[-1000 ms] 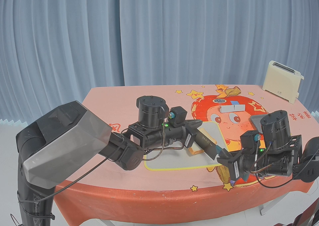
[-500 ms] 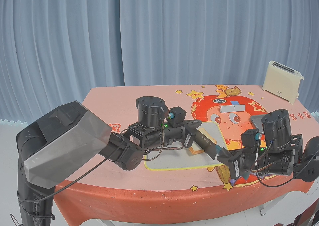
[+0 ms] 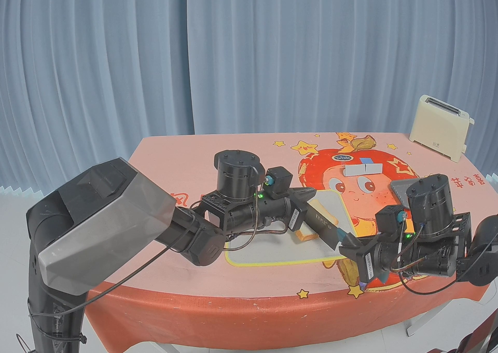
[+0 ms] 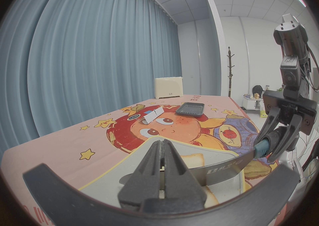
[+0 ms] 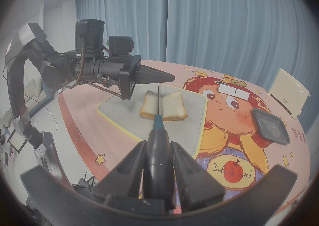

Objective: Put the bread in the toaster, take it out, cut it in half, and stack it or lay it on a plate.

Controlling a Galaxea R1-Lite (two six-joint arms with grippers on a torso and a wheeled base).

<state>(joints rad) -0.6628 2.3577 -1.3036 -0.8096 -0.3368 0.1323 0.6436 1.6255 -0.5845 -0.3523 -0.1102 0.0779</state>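
The right gripper (image 5: 159, 152) is pinching the handle of the knife (image 5: 157, 124), whose blade is lying across the bread (image 5: 172, 105) on the cutting board (image 5: 123, 113) at mid-table. The left gripper (image 5: 159, 76) is hovering just above the bread, fingers pressed together. The toaster (image 3: 441, 127) is standing at the far right.

The room is bright and evenly lit from above; a ceiling lamp (image 4: 300, 0) shows as a white strip in the left wrist view; the shadows on the counter (image 3: 171, 162) are soft and pale, lying close under the arms in the middle of the head view; the knife (image 4: 229, 168) carries a dull sheen along its blade; the curtain (image 3: 104, 58) folds bow outward toward the left and right edges of the head view; both wrist views curve strongly and go black at their corners.
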